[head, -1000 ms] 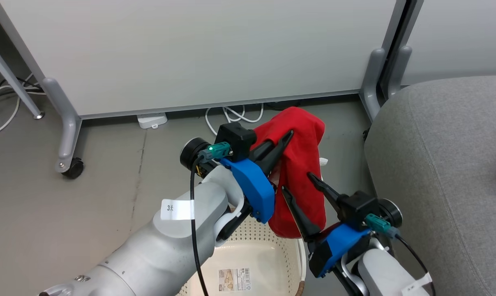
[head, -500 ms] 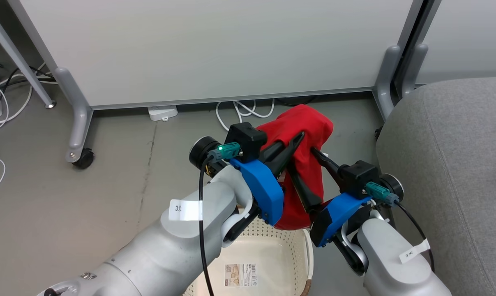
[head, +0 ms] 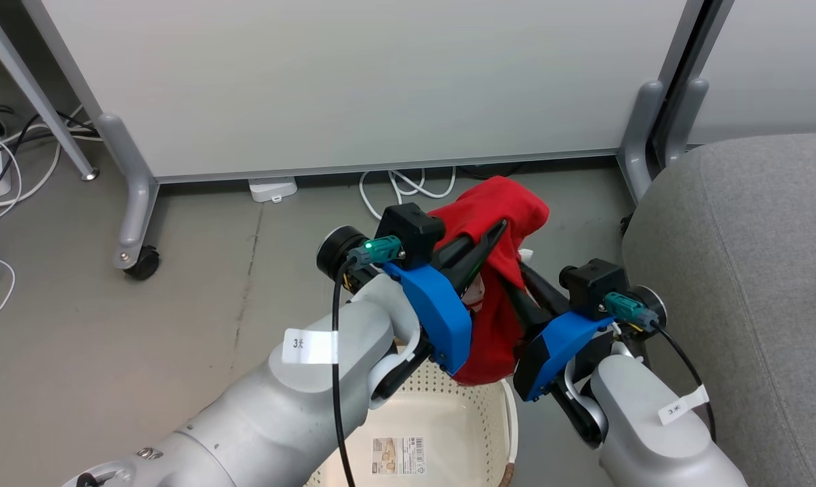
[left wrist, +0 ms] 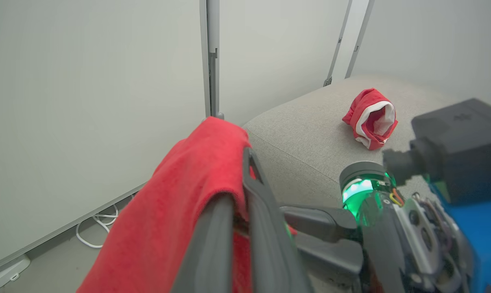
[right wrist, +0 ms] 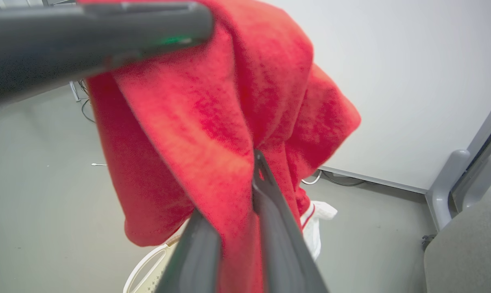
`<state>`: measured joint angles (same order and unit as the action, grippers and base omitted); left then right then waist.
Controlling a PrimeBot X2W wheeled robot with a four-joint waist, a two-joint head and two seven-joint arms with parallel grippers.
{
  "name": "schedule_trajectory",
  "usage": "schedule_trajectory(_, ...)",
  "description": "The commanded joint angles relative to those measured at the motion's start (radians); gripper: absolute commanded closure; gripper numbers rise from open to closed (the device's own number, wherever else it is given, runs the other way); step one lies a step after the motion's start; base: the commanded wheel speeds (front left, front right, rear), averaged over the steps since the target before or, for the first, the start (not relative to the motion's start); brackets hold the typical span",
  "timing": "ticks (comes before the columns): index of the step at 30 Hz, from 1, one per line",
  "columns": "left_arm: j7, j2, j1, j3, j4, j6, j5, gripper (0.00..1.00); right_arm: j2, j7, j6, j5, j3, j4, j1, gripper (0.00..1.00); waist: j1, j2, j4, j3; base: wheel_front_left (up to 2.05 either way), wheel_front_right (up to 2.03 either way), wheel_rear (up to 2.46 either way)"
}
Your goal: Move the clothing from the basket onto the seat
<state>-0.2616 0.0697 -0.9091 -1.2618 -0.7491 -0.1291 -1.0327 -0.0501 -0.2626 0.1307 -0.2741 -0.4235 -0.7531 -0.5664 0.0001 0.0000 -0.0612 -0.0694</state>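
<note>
The left gripper point(head: 492, 237) is clamped on the upper fold of a soft bright red fabric garment point(head: 509, 203), holding it above the cream perforated plastic laundry basket point(head: 509, 412). The right gripper point(head: 516, 291) pinches the same cloth lower down, probably to share its limp weight for the swing to the large light grey upholstered seat point(head: 739, 257) at three o'clock. The basket's visible floor shows a paper label point(head: 401, 454). A second red, white-trimmed garment point(left wrist: 371, 120) lies on the seat.

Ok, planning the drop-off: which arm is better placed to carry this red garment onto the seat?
Right, probably. The right tool is pinched on the red garment and sits nearest the seat; the left tool, also shut on it, is on the garment's far side.
</note>
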Motion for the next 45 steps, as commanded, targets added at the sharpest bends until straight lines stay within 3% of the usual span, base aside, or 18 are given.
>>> schedule_trajectory(1, -0.005, 0.000, -0.009, 0.000, 0.000, -0.002, -0.005, 1.00, 0.000, -0.003, 0.000, -0.009, -0.003, -0.003, -0.007, 1.00, -0.0001, 0.0000, 0.001, 0.001, 0.00, 0.00, 0.00)
schedule_trajectory(21, -0.005, 0.011, 0.015, 0.004, -0.008, -0.002, -0.003, 1.00, 0.000, -0.003, 0.000, -0.040, -0.008, 0.015, 0.028, 1.00, -0.0001, 0.0000, 0.014, 0.016, 0.00, 0.00, 0.00)
schedule_trajectory(22, -0.005, 0.010, 0.015, 0.005, -0.010, -0.002, -0.002, 0.95, 0.000, -0.003, 0.000, -0.039, -0.005, 0.015, 0.028, 1.00, -0.0001, 0.0000, 0.013, 0.015, 0.00, 0.00, 0.00)
schedule_trajectory(23, -0.005, 0.010, 0.015, 0.007, -0.010, -0.002, -0.001, 0.63, 0.000, -0.003, 0.000, -0.038, -0.002, 0.015, 0.028, 1.00, -0.0001, 0.0000, 0.012, 0.015, 0.00, 0.00, 0.00)
schedule_trajectory(24, -0.005, 0.010, 0.014, 0.010, -0.010, -0.002, 0.001, 0.03, 0.000, -0.003, 0.000, -0.038, 0.000, 0.015, 0.028, 1.00, -0.0001, 0.0000, 0.012, 0.014, 0.00, 0.00, 0.00)
schedule_trajectory(25, -0.005, 0.009, 0.014, 0.011, -0.011, -0.002, 0.004, 0.00, 0.000, -0.003, 0.000, -0.038, 0.002, 0.016, 0.027, 1.00, -0.0001, 0.0000, 0.011, 0.013, 0.00, 0.00, 0.00)
schedule_trajectory(31, -0.005, 0.012, 0.020, 0.020, -0.012, -0.002, 0.018, 0.00, 0.000, -0.003, 0.000, -0.043, 0.011, 0.021, 0.026, 1.00, -0.0001, 0.0000, 0.009, 0.010, 0.00, 0.00, 0.00)
schedule_trajectory(45, -0.005, 0.085, 0.181, 0.181, 0.135, -0.002, 0.174, 0.00, 0.000, -0.003, 0.000, -0.017, 0.071, 0.048, 0.036, 1.00, -0.0001, 0.0000, -0.008, -0.007, 0.00, 0.00, 0.00)
